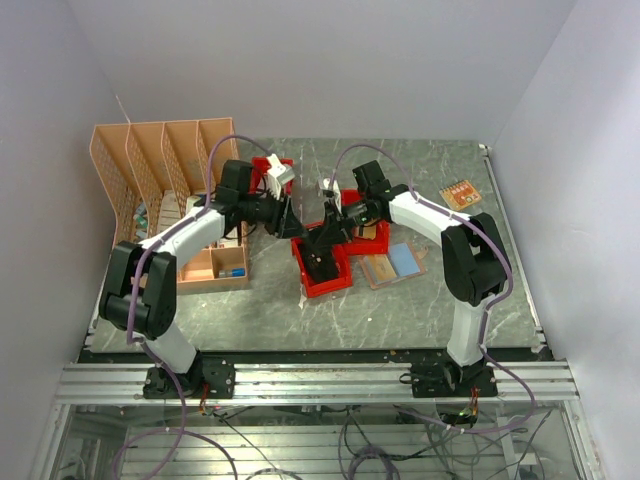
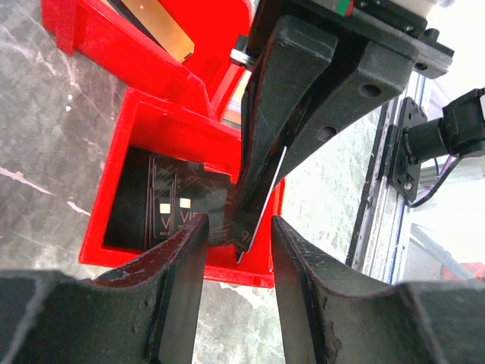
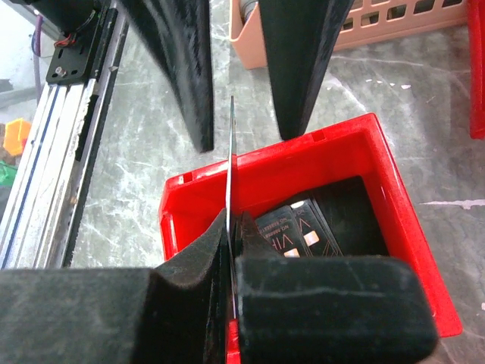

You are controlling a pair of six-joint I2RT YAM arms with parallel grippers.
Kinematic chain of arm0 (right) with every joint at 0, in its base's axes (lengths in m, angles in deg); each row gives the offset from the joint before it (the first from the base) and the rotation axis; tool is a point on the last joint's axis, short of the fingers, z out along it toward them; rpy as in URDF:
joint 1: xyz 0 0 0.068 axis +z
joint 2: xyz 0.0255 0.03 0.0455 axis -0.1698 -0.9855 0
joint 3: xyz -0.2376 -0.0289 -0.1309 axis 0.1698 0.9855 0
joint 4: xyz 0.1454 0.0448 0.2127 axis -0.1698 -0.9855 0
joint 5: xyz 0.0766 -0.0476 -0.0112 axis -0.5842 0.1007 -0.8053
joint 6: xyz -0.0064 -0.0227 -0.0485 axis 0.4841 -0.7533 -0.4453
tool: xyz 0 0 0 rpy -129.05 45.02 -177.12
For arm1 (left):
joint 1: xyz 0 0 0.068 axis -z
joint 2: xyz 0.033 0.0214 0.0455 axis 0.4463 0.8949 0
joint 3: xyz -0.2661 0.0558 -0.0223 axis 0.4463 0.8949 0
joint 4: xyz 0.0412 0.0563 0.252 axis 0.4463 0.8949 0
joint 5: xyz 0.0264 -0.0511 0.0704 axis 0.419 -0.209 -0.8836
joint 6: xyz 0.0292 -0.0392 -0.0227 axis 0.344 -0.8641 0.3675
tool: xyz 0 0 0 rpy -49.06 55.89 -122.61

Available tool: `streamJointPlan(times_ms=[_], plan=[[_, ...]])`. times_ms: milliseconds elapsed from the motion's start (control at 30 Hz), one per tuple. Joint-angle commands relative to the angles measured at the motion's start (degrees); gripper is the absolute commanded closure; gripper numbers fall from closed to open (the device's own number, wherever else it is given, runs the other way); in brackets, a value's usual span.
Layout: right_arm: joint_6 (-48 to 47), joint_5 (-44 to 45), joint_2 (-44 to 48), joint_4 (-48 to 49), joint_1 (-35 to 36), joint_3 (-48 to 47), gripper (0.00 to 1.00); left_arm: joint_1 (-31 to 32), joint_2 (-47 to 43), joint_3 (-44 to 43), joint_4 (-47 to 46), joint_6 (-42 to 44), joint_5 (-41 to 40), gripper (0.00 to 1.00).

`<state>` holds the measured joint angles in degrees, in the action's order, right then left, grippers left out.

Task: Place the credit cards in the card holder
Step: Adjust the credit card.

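My right gripper (image 3: 231, 224) is shut on a thin dark card (image 3: 231, 152), held edge-on above a red bin (image 3: 364, 152). In the left wrist view the card (image 2: 254, 224) hangs from the right gripper's fingers (image 2: 288, 98). My left gripper (image 2: 239, 227) is open, its fingers on either side of the card's lower end, not touching it. Several black VIP cards (image 2: 174, 212) lie in the bin. In the top view both grippers, left (image 1: 298, 230) and right (image 1: 322, 243), meet over the bin (image 1: 325, 285). The tan card holder (image 1: 378, 270) lies open to the right, a light blue card (image 1: 402, 260) on it.
A peach desk organizer (image 1: 160, 185) stands at the back left. A second red bin (image 2: 91, 45), holding a gold card (image 2: 159, 26), sits behind the first. A tan card (image 1: 461, 193) lies at the far right. The table's metal rail (image 3: 68, 129) runs along the near edge.
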<state>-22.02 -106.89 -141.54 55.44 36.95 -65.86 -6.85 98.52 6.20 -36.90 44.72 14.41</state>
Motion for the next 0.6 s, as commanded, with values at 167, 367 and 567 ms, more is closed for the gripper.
streamJointPlan(times_ms=[167, 367, 567], plan=[[-2.18, -0.59, -1.61, -1.95, 0.07, -2.34, 1.00, -2.35, -0.80, -2.17, -0.55, 0.48, 4.66, 0.50], [-2.39, -0.80, -1.92, -2.27, 0.07, -2.61, 1.00, -2.26, 0.56, -2.34, -1.65, -0.34, 6.03, 0.56], [-2.30, -1.28, -2.15, -2.40, 0.15, -2.74, 1.00, -2.27, 1.19, -2.39, -1.36, -0.18, 6.78, 0.62]])
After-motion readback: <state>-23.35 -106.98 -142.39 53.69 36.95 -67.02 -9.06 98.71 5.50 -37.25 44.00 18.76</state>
